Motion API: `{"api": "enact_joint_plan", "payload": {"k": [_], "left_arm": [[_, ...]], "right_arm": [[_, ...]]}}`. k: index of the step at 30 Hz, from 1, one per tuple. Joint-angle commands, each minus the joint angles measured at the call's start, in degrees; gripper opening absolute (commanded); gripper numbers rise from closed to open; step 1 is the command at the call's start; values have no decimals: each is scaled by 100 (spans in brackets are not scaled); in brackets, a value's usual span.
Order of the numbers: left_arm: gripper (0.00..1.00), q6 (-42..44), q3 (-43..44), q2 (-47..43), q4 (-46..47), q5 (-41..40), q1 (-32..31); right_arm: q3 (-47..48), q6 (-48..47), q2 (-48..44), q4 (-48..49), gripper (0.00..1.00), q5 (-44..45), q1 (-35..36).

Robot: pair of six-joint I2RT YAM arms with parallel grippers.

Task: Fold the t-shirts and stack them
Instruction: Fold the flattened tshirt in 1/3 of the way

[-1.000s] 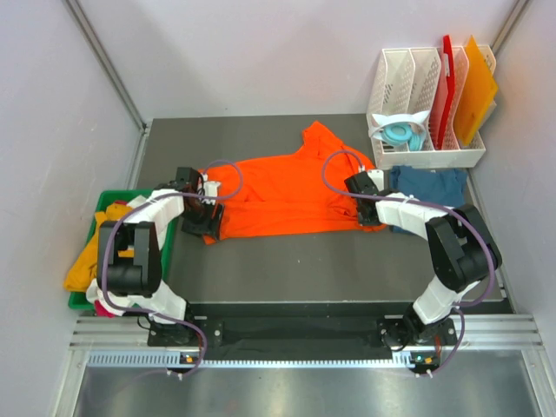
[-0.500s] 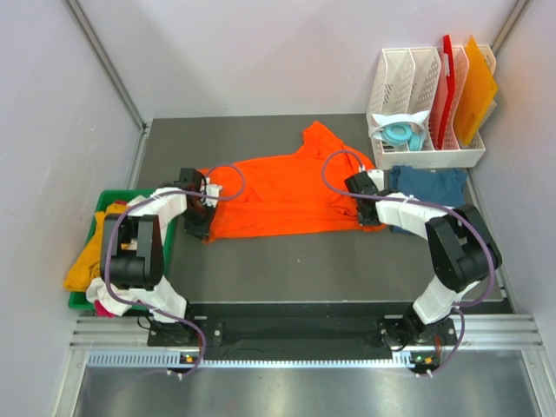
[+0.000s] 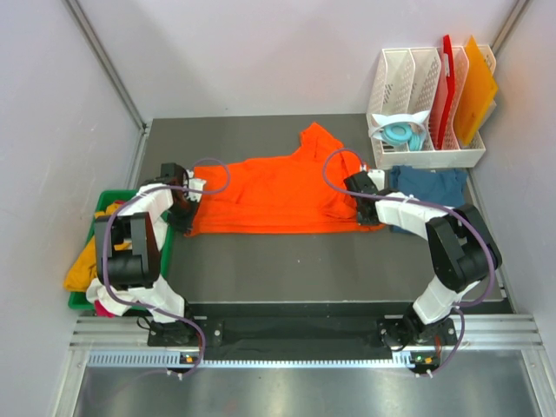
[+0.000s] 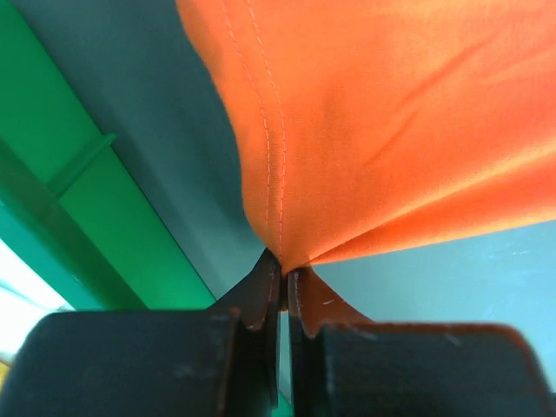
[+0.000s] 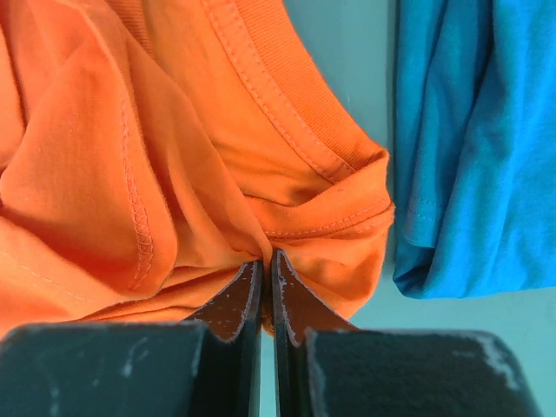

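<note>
Top external: orange t-shirt (image 3: pixel 278 195), both ends gripped.
Left gripper (image 4: pixel 280 287) clamps its hem; right gripper (image 5: pixel 263 271) clamps a bunched fold.

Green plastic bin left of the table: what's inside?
A yellow-orange cloth shirt spills over the green plastic bin's left rim, and a bit of pink cloth shows at its near end. White cloth shows beside the left arm, which covers the rest of its contents.

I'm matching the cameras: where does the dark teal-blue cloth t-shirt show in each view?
Top external: dark teal-blue cloth t-shirt far right, in front of the white rack.
Left wrist: not in it.
Right wrist: t-shirt along the right edge.
Shared landmark: the bright orange cloth t-shirt, seen in all three.
</note>
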Motion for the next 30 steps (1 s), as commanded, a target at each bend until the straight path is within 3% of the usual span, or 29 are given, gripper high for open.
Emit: {"api": "enact_joint_plan", "payload": {"k": [1, 2, 3, 4, 5, 6, 7, 9, 14, 16, 17, 19, 21, 26, 28, 30], "left_arm": [[11, 389, 57, 14, -145, -416, 124], [18, 398, 57, -21, -163, -337, 124], [31, 424, 65, -65, -206, -40, 133], [55, 451, 74, -117, -285, 93, 124], [68, 486, 83, -292, -338, 251, 124], [81, 521, 127, -407, -382, 392, 124], [98, 565, 171, -530, -478, 646, 133], [99, 618, 372, -855, -584, 867, 124], [99, 399, 882, -1190, -629, 1272, 124], [99, 66, 918, -1216, -454, 1369, 124], [93, 3, 857, -1216, -244, 1647, 124], [78, -277, 760, -1147, -6, 1782, 2], [63, -418, 733, -883, 39, 1712, -269], [59, -700, 611, -399, 285, 1695, -701], [56, -761, 576, -251, 399, 1633, -851], [50, -823, 549, -127, 443, 1606, -930]], "right_arm": [[131, 33, -126, -118, 0, 254, -58], [96, 24, -144, -74, 0, 201, -58], [78, -46, -223, -12, 8, 140, -49], [60, -64, -284, 93, 15, 26, -32], [34, -99, -354, 163, 23, -10, -5], [34, -125, -520, 260, 36, -45, 12], [34, -152, -609, 278, 41, -132, 12], [174, -187, -793, 226, 63, -203, 21], [701, -275, -1005, -29, 74, -177, 144], [807, -328, -988, -29, 72, -351, 214], [877, -336, -936, -21, 70, -397, 258], [895, -389, -857, 67, 52, -476, 407], [974, -337, -672, -11, 47, -406, 504], [1001, -266, -522, -47, 57, -362, 575], [992, -319, -496, 50, 52, -432, 575], [1044, -354, -400, 50, 38, -441, 575]]}}
